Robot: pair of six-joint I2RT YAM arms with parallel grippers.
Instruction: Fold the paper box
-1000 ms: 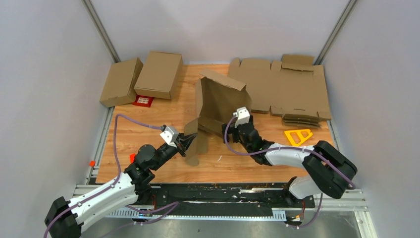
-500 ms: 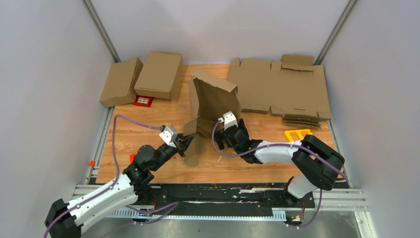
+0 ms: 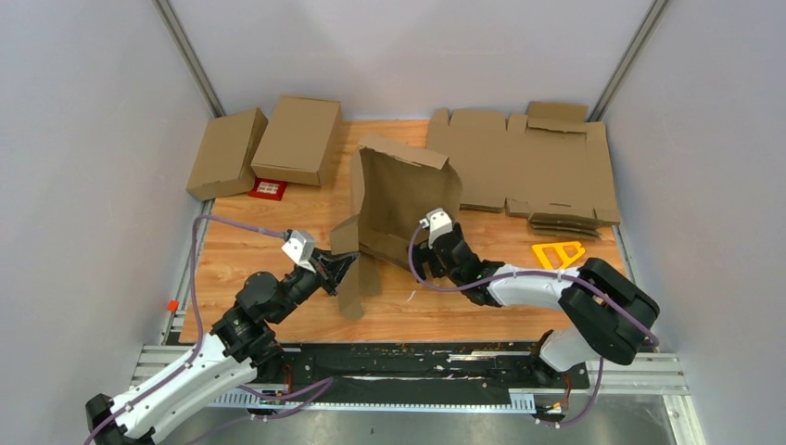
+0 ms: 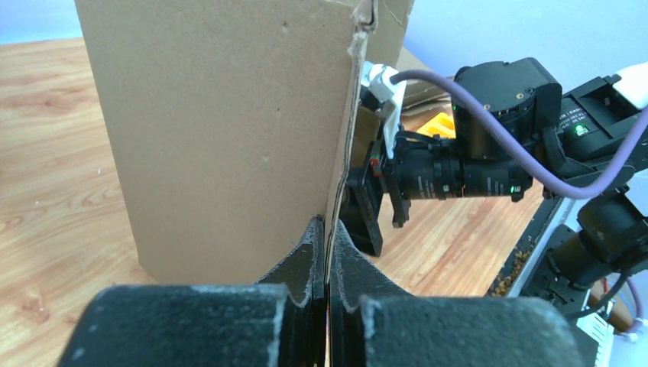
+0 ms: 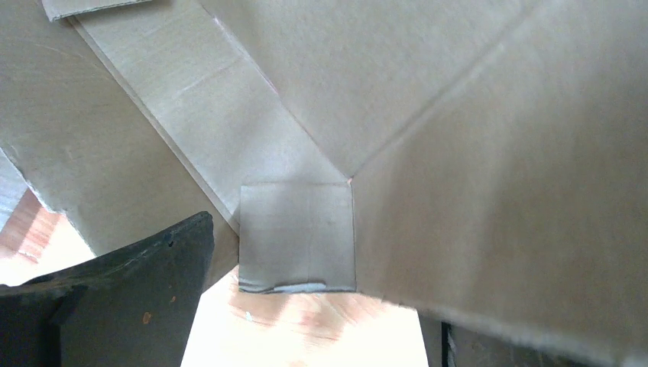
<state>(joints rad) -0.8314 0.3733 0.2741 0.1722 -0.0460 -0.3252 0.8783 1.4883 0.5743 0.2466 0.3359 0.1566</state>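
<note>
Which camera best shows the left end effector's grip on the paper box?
Left wrist: the left end effector pinches the paper box flap edge, close up. Top external shows it small; right wrist doesn't show it.

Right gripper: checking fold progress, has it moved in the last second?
Yes. The right gripper shifted slightly lower, along the paper box.

Far left: two closed cardboard boxes [image 3: 226,153] [image 3: 297,139], side by side, overhanging the wooden tabletop [image 3: 259,250]. Red card [image 3: 268,189] at their near edge. Far right: stack of flat cardboard sheets [image 3: 533,167]; yellow plastic triangle [image 3: 557,253] just nearer.
</note>
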